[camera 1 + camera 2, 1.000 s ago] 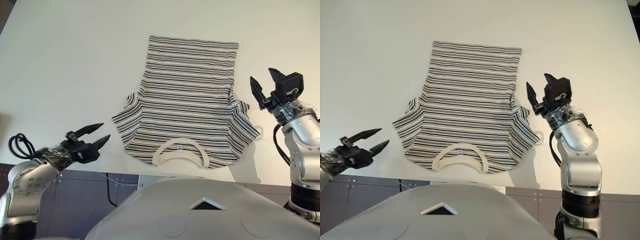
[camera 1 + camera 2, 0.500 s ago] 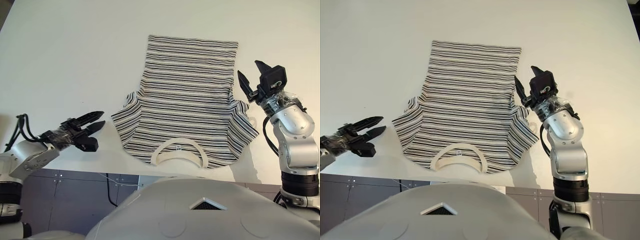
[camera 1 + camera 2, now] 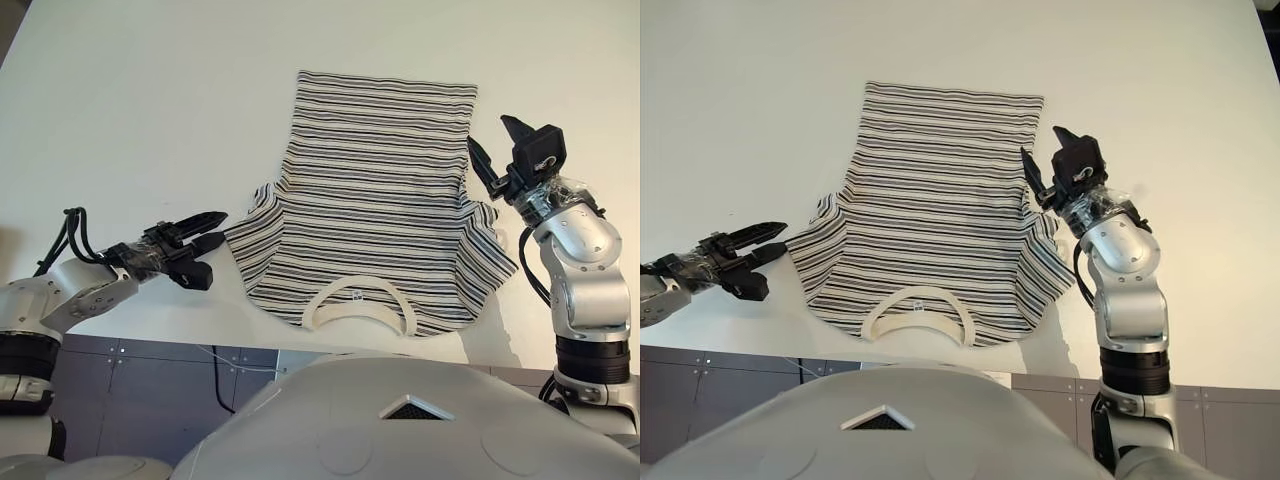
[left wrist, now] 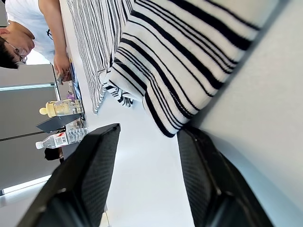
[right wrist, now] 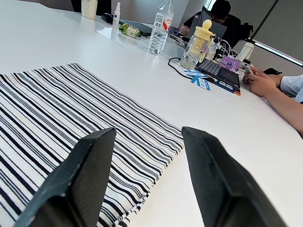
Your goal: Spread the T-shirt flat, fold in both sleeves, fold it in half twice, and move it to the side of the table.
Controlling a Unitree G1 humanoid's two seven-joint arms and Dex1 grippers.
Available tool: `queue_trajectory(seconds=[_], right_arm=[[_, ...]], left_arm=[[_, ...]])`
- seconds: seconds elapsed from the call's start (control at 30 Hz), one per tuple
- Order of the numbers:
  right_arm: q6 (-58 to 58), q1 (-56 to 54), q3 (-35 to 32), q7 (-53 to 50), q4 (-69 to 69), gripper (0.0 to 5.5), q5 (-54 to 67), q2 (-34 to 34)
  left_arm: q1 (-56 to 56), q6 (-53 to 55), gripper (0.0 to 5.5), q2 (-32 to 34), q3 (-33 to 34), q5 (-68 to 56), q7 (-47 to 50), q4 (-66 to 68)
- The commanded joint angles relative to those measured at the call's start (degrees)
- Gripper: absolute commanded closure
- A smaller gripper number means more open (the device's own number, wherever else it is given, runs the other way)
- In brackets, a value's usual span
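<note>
T-shirt (image 3: 370, 200) lies flat on white table (image 3: 150, 100), collar (image 3: 360, 305) at near edge, hem far. Left gripper (image 3: 220, 227) low over table just beside left sleeve (image 3: 250, 215), fingers (image 4: 90, 175) spread, sleeve tip just ahead of them. Right gripper (image 3: 489, 135) above right sleeve (image 3: 485, 225) at shirt's side, fingers (image 5: 90, 175) spread, holding nothing

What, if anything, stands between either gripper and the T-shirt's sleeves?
Nothing visible does. The open left gripper is over bare table just beside the T-shirt's left sleeve, and the open right gripper hovers by the right sleeve.
</note>
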Motion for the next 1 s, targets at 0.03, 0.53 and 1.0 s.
queue_trajectory(seconds=[0.03, 0.53, 1.0], right_arm=[[0.32, -0.73, -0.19, -0.45, 0.45, 2.94, -0.19, 0.52], [0.13, -2.3, 0.41, -0.44, 1.48, 2.87, -0.39, 1.13], [0.11, -2.12, 1.38, 1.08, 1.92, 2.87, -0.27, 0.83]], left_arm=[[3.66, -2.49, 3.3, 3.39, -2.05, 3.88, 2.92, -1.38], [1.79, 2.51, 3.66, 1.52, -9.83, 6.92, 9.85, 0.18], [9.25, 8.98, 5.36, -1.02, -7.43, 0.41, 10.76, -8.27]])
